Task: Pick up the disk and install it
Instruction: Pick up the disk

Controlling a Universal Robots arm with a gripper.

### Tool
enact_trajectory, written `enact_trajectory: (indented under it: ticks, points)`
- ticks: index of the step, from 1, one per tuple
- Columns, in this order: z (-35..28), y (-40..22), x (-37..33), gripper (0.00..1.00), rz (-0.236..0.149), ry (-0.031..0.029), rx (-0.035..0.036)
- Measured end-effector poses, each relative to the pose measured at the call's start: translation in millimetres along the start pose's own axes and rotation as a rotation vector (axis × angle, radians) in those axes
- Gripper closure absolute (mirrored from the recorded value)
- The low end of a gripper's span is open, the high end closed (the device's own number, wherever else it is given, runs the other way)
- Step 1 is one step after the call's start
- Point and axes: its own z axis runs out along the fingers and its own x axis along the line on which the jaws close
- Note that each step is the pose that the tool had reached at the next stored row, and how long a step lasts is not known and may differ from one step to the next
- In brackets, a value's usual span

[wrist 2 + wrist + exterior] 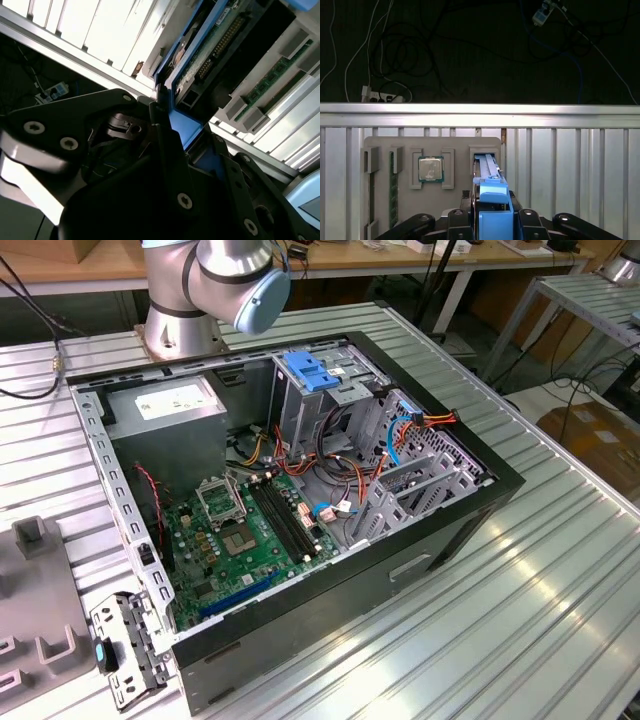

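While the disk (488,169) stood edgewise in the grey tray (455,144), your gripper (492,199) pinched its smooth blue plastic rail.

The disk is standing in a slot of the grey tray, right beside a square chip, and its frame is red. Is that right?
Not quite. The frame is bright blue, not red, as the first wrist view shows. The rest holds: the disk stands on edge in a slot of the grey tray, beside the square chip.
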Motion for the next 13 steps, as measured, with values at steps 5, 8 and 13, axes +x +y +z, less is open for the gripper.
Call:
enact_trajectory:
  ticks: [5, 8, 13]
  points:
    - [-1.1, 0.1, 0.0, 0.63, 0.000, 0.0003, -0.0002]
    - [-4.2, 0.1, 0.0, 0.63, 0.000, 0.0002, -0.0001]
    - [-27.8, 0.3, -0.2, 0.63, 0.000, 0.0002, 0.0003]
